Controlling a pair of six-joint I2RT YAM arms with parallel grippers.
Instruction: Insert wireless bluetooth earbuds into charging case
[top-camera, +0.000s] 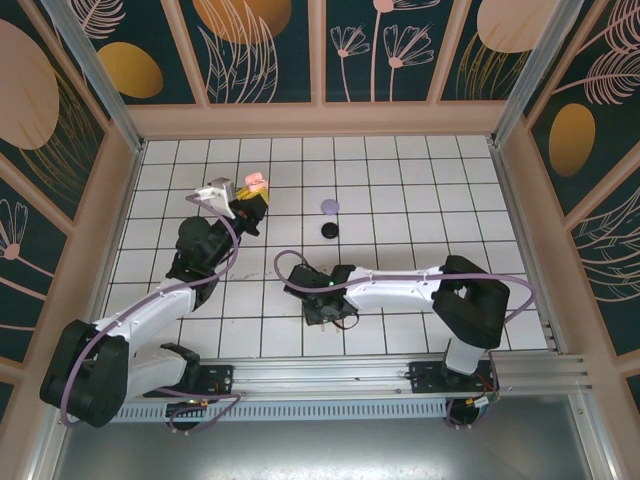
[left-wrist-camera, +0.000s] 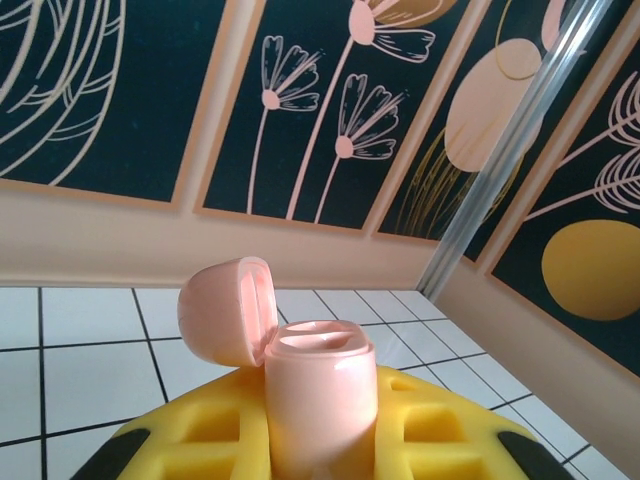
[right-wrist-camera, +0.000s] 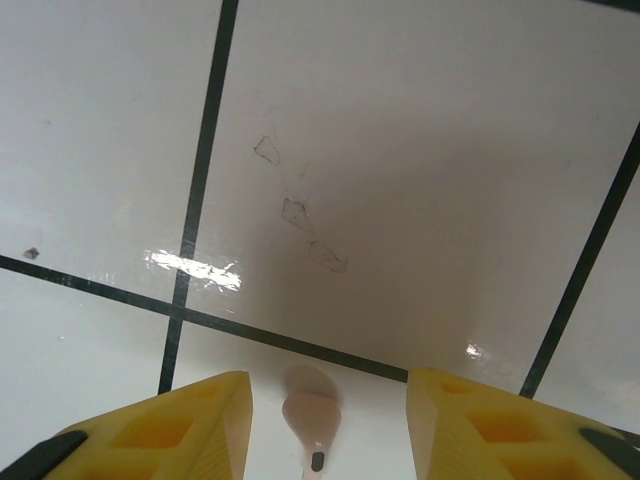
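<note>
Presently, the pink charging case is clamped in the left end effector over the rear left of the tiled surface, with its hinged lid swung back and the seats exposed. The right end effector hangs close over the surface near the front centre. Its yellow fingers stand apart on either side of a single pink earbud, which lies on a white tile beside a grid line. No contact with either finger is seen. The earbud is judged to be very light, rigid and smooth, so it may skid or flip away if pinched off-centre. A grip across the rounded head is advised, leaving the stem free to enter the case; gentle closure should suffice. A lilac item and a black item, probably further cases, lie between the two end effectors.
</note>
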